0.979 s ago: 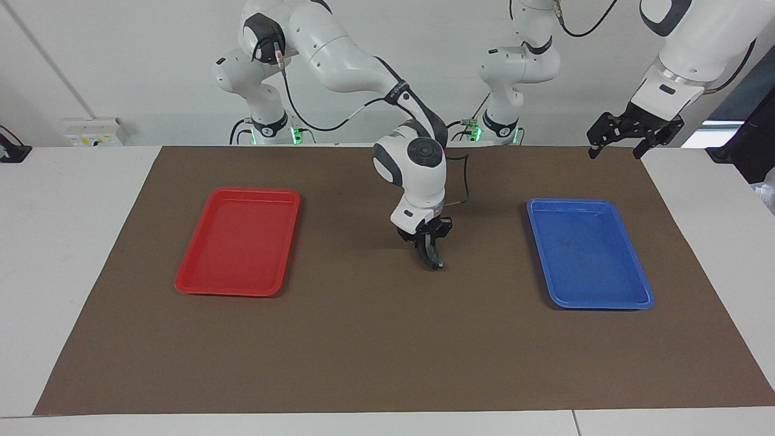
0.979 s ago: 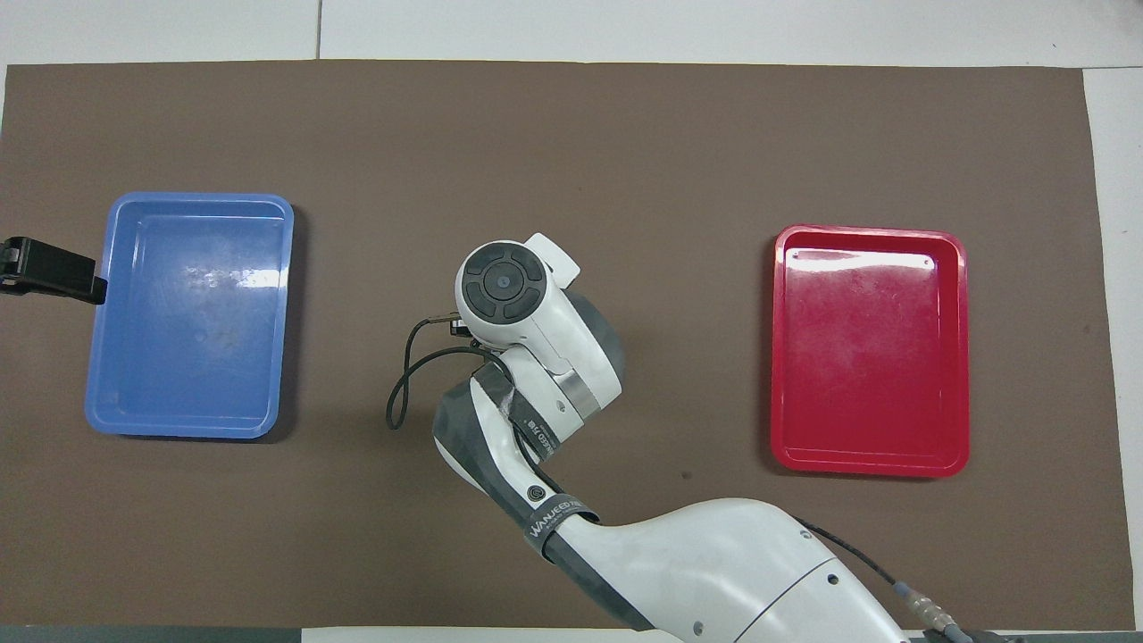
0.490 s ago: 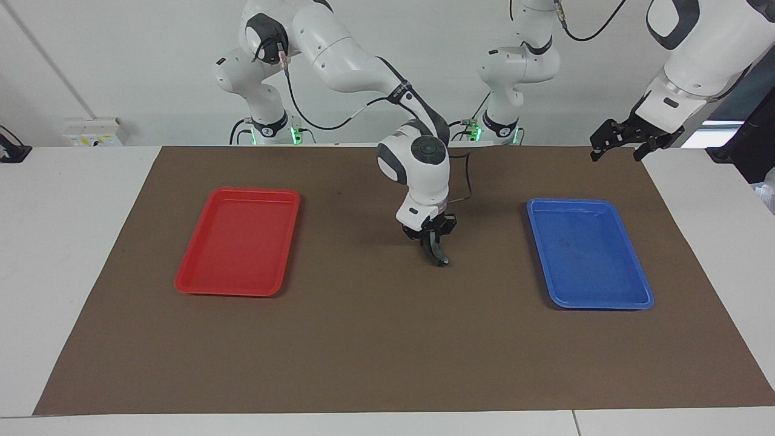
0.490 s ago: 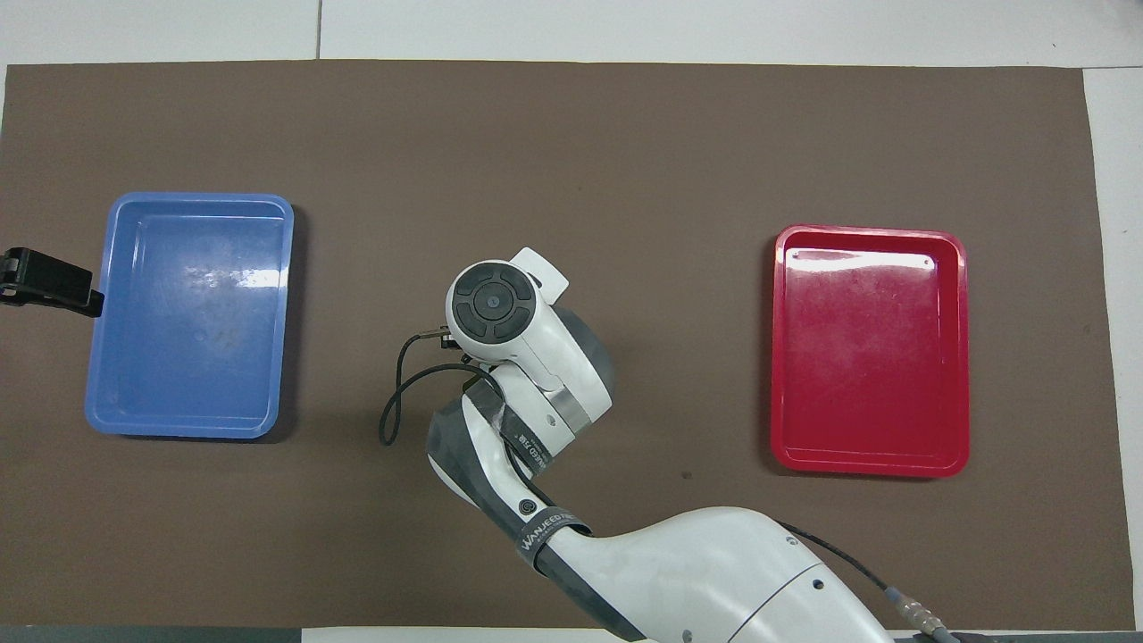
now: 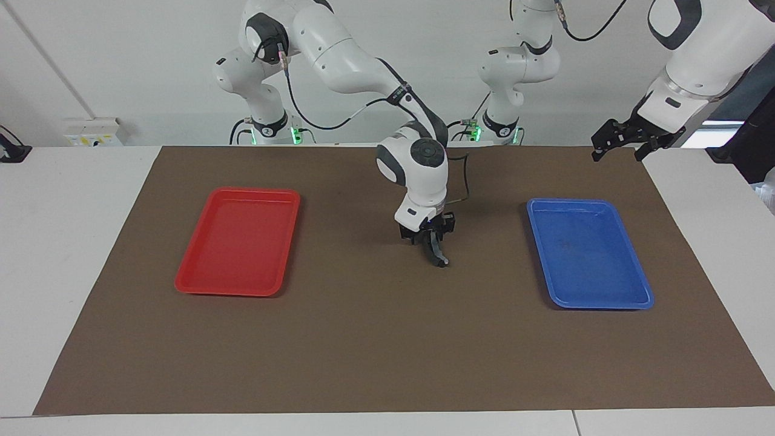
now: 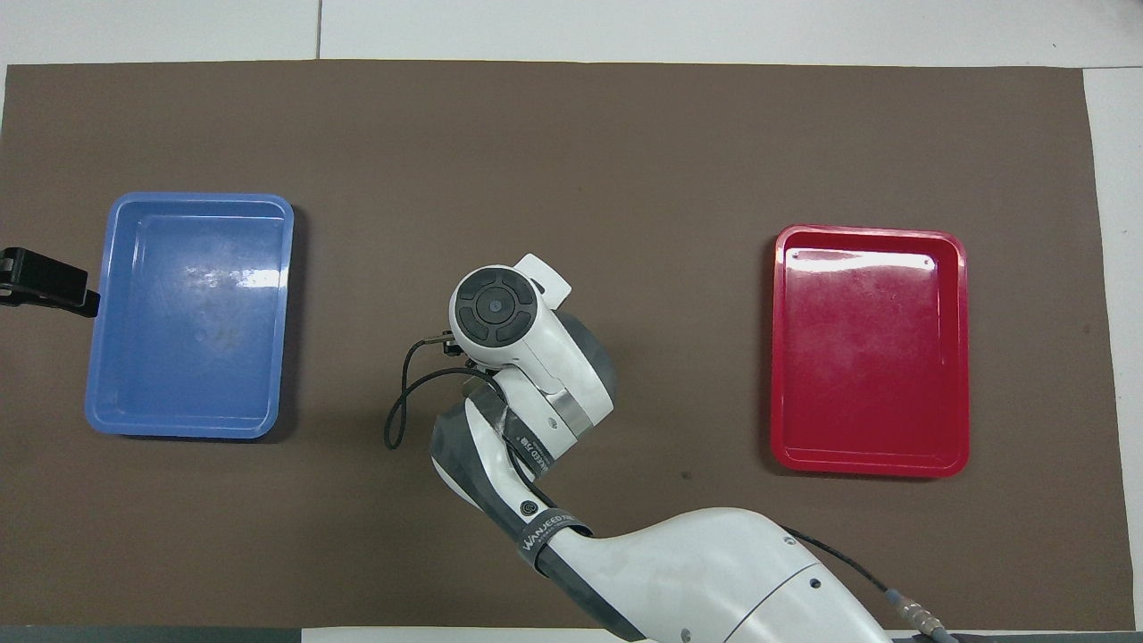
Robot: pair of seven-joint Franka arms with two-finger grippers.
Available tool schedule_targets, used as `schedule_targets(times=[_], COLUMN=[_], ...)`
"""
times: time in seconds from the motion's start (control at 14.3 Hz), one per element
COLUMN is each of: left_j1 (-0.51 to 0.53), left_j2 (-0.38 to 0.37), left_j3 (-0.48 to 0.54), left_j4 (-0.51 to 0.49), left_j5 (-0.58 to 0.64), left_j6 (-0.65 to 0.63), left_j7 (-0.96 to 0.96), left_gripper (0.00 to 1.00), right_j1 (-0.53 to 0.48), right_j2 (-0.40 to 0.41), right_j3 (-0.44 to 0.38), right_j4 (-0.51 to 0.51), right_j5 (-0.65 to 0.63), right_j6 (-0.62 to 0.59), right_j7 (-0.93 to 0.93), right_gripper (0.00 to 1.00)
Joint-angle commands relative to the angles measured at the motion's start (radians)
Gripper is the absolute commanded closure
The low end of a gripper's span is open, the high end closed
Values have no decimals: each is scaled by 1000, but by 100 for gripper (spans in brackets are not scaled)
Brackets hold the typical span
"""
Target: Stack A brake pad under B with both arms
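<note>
Toward the right arm's end of the tabletop (image 5: 60, 242) I see the red tray (image 5: 239, 241) lying on the brown mat (image 5: 363, 351). At the mat's middle my right arm bends down from its base, wrist nearly vertical, and the right tool (image 5: 431, 241) points straight down, its fingers opening, with its lower end close to the mat; I cannot tell whether it touches. The blue tray (image 5: 590, 253) lies toward the left arm's end. My left arm waits raised over the mat's corner by that tray, its left tool (image 5: 617, 154) spread apart and holding nothing
</note>
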Motion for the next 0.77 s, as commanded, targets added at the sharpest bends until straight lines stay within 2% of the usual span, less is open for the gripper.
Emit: schedule_targets(times=[0.0,0.14,0.35,0.7], left_j1=[15,15,15,15], left_j2=[-17,-17,-17,-17], left_j3=[-6,-6,-6,-6], left_j4=[-19,-19,-19,-19], left_j5=[-5,-5,-5,-5], left_j6=[10,10,10,10], left_j7=[8,8,8,8], left_gripper=[0,0,0,0], right_j1=[-28,-100,-235,-519], right_j2=[-87,-170,-278,-455], right_j3=[-13,-20,-20,-20], right_j4=[-22,-23,-26,-35], right_j5=[-2,-39,-57,-96], right_j6=[-35,-92,-242,-552], right_j7=[-10,-13,-52,-348], right_gripper=[0,0,0,0])
